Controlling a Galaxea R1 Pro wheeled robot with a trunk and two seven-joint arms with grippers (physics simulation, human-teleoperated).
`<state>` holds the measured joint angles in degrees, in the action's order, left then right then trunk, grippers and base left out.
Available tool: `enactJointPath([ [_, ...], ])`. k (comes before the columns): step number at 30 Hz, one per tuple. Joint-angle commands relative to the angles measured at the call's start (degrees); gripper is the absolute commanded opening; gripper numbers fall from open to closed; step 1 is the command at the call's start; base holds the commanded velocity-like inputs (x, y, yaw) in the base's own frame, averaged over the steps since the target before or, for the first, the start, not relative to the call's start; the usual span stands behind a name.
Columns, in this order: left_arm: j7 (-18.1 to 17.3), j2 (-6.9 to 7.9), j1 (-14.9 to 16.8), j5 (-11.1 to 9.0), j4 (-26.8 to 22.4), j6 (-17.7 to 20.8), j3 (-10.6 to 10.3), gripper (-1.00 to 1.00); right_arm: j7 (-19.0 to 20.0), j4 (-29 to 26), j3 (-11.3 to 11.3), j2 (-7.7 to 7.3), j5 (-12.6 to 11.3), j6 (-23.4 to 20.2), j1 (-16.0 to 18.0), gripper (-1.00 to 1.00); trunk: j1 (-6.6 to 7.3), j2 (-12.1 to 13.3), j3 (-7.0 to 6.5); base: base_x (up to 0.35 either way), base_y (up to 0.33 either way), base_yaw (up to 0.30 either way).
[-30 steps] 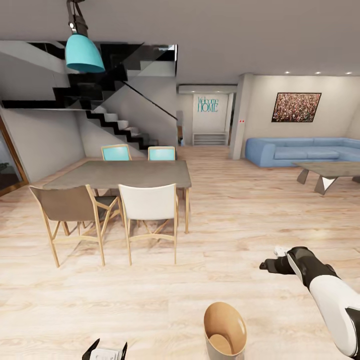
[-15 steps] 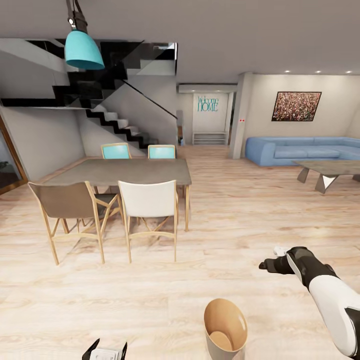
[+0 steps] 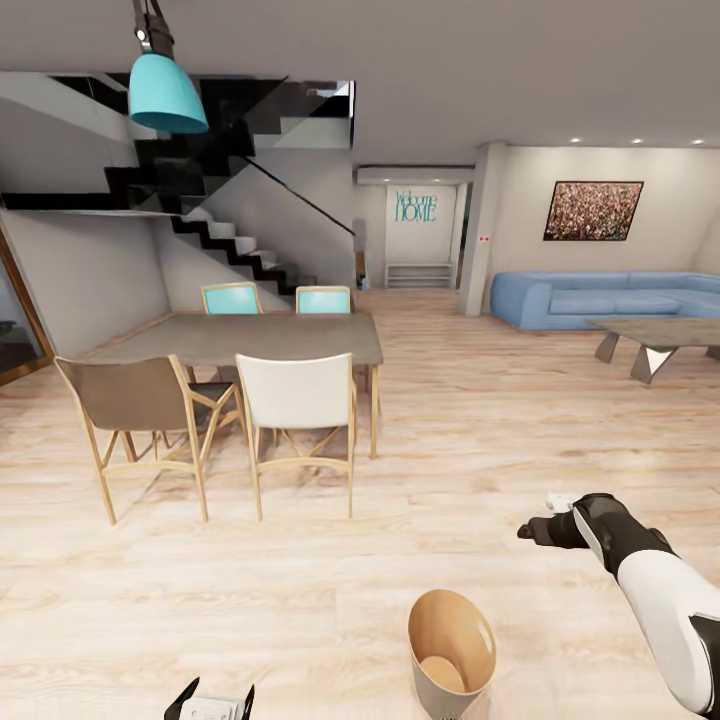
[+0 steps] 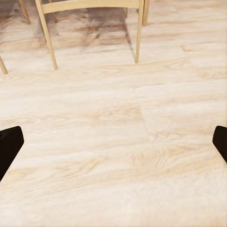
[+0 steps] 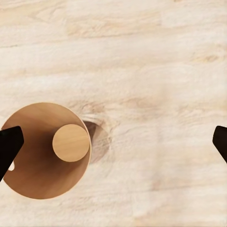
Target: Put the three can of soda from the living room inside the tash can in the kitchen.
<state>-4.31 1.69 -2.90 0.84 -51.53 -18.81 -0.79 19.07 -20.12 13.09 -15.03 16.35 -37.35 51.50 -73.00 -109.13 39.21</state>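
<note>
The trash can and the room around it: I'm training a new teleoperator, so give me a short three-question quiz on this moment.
1. True or false: the trash can stands upright on the wood floor, with no soda can inside it.
2. Multiple choice: how many chairs stand around the dining table? A) two B) four C) six
3. Fill in: in the right wrist view, the right gripper is ____, its fingertips far apart above the floor.

Key: 1 true, its tan inside is bare in the right wrist view. 2 B. 3 open.
</note>
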Motion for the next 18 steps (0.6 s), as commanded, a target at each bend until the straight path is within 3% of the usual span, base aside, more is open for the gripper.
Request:
enactJointPath([
  [1, 0.0, 0.0, 0.0, 0.01, 0.01, 0.0, -0.02, 1.0, 0.0, 0.02, 0.0, 0.0, -0.01, 0.0, 0.0, 1.0, -0.23, -0.42, 0.18, 0.0, 0.0, 0.0],
  [16, 0.0, -0.02, 0.0, 0.03, 0.02, 0.05, -0.01, 1.0, -0.02, 0.23, -0.07, 0.04, -0.01, 0.0, 0.0, 1.0, -3.52, -6.43, 2.88, 0.0, 0.0, 0.0],
  [18, 0.0, -0.02, 0.0, 0.04, 0.03, 0.07, -0.01, 1.0, -0.06, 0.29, -0.14, 0.62, 0.14, 0.04, 0.0, 1.0, -3.96, -7.23, 3.24, 0.0, 0.0, 0.0],
])
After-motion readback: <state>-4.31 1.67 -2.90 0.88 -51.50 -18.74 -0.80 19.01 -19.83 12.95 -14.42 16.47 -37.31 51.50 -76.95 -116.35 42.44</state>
